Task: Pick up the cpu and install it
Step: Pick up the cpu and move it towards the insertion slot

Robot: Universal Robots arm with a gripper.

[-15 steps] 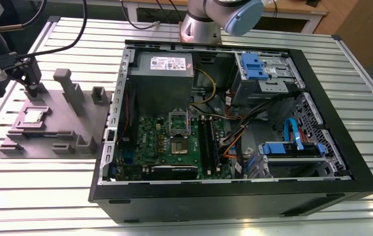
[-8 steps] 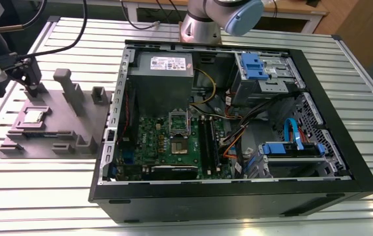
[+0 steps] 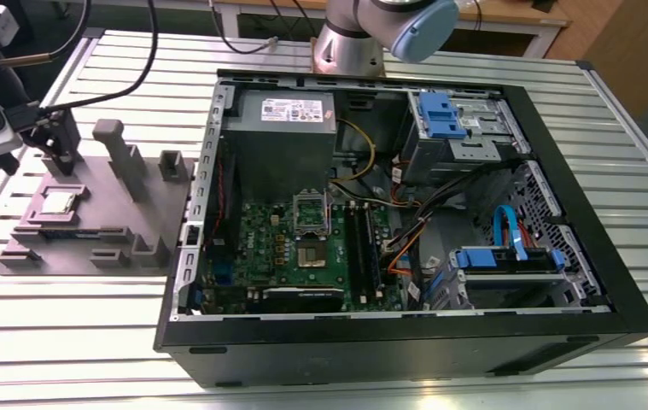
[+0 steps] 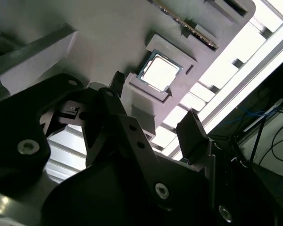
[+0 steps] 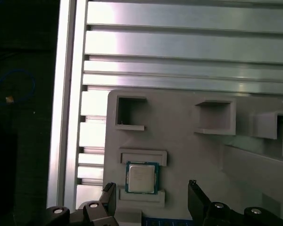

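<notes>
The cpu [image 3: 60,202] is a small silver square with a dark rim. It lies flat in a recess of the grey-mauve plastic block [image 3: 130,231] on the exterior view's left. Both wrist views show the cpu [image 4: 159,71] [image 5: 141,178] still seated in that recess. My gripper [image 3: 57,152] hovers just above the block, a little behind the cpu. It is open, with one dark finger on each side of the chip and nothing between them [image 4: 153,110] [image 5: 152,197]. Inside the open computer case, the dark square socket [image 3: 312,254] sits on the green motherboard.
The open black computer case [image 3: 415,342] lies on the slatted metal table [image 3: 643,171], with a grey power-supply box [image 3: 283,120], blue drive brackets and loose cables inside. Upright posts [image 3: 113,145] rise from the block beside the gripper. The arm's base [image 3: 353,43] stands behind the case.
</notes>
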